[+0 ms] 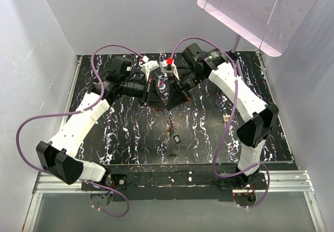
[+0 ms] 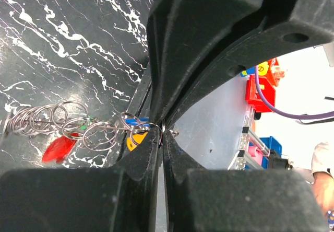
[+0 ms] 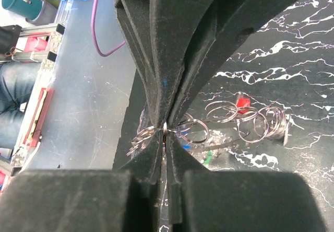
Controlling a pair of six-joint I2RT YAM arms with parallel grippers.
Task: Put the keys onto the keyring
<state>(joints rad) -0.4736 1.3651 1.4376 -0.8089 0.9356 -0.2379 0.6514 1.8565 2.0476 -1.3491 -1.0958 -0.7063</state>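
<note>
My left gripper (image 1: 158, 99) and right gripper (image 1: 174, 97) meet tip to tip above the table's middle. Both are shut on the same thin metal keyring (image 2: 163, 129), which also shows in the right wrist view (image 3: 165, 128). A chain of linked metal rings (image 2: 99, 134) hangs from it toward the table (image 1: 168, 119). Keys with a red cap (image 2: 58, 148), a yellow cap (image 2: 134, 140), a blue cap and a green cap sit along the chain. In the right wrist view, metal rings (image 3: 138, 138) fan out left of the pinch, and the red cap (image 3: 241, 102) and green cap (image 3: 207, 156) lie to its right.
The black marbled table (image 1: 120, 138) has a small beige lump (image 1: 227, 118) at the right. A white perforated board (image 1: 250, 7) overhangs the back right corner. White walls enclose the sides.
</note>
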